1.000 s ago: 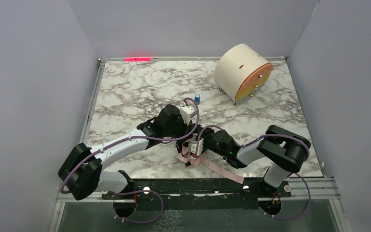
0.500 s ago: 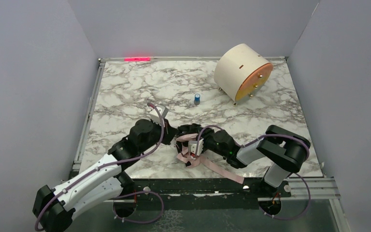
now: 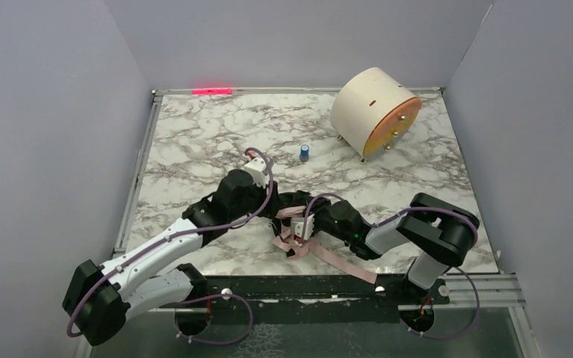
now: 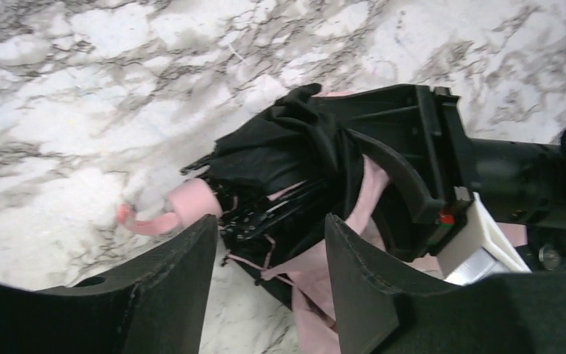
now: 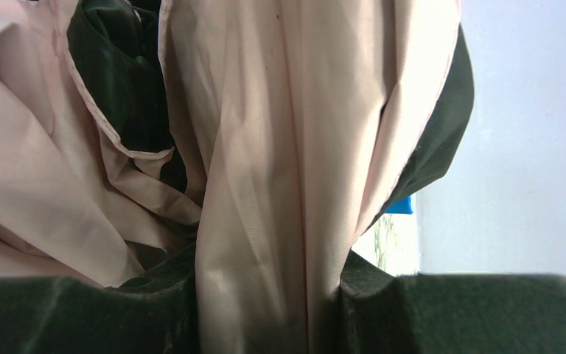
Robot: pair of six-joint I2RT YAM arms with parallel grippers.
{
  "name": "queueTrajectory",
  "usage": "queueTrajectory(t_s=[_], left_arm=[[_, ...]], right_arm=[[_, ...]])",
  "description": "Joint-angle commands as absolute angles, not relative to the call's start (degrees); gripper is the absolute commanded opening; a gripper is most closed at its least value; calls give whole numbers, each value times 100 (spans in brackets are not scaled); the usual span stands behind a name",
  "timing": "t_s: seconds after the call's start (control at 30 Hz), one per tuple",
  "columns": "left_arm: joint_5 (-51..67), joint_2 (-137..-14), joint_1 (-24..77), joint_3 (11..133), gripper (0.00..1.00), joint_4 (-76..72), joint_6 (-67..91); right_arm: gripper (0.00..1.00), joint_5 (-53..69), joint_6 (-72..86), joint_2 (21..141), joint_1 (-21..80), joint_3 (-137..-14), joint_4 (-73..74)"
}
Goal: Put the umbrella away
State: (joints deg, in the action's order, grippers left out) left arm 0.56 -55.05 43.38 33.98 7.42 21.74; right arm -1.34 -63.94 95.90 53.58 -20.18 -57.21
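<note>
R gripper (image 5: 269,295) clenched on umbrella (image 4: 280,158): fold of pink fabric pinched between its fingers, rest of bundle crumpled on table (image 3: 194,142) directly ahead of them. L gripper (image 4: 269,273) released, fingers spread w/ ribs and fabric showing in the gap and pink handle (image 4: 191,205) just beyond one fingertip; contact can't be told. Strap (image 3: 343,262) lies flat behind R fingers, running toward near table edge.

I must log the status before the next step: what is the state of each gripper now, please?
Left gripper: open, holding nothing.
Right gripper: closed on the pink fabric of the umbrella.
</note>
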Motion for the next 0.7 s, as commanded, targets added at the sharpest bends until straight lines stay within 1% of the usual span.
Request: queueTrajectory(t_s=[0.0, 0.17, 0.27, 0.3, 0.33, 0.37, 0.4, 0.5, 0.67], left_arm=[[230, -5949, 3941, 4426, 60, 1557, 859], [1037, -6479, 3643, 5608, 69, 2504, -1180], [1809, -6698, 3538, 5850, 74, 3103, -2634], [2154, -6705, 3534, 5811, 78, 3249, -3153], [2402, -6694, 3529, 5714, 85, 3301, -3597], [2560, -6675, 3502, 5592, 90, 3266, -3911], [2686, -6666, 3450, 5481, 91, 3183, -4148], [3189, -6762, 3257, 5350, 93, 2936, -4294], [4496, -6915, 3084, 5292, 93, 3168, -4604]], right_arm=[[23, -117, -6400, 9568, 5353, -2044, -5242], [25, -35, -6387, 9570, 5369, -2115, -5135], [25, -27, -6368, 9551, 5398, -2171, -5016], [25, -28, -6359, 9535, 5404, -2197, -4937], [25, -33, -6351, 9516, 5405, -2217, -4885], [25, -28, -6321, 9500, 5405, -2229, -4869], [25, -30, -6318, 9487, 5405, -2236, -4853], [25, -33, -6259, 9464, 5405, -2257, -4840], [25, 158, -6227, 9497, 5440, -2294, -4833]])
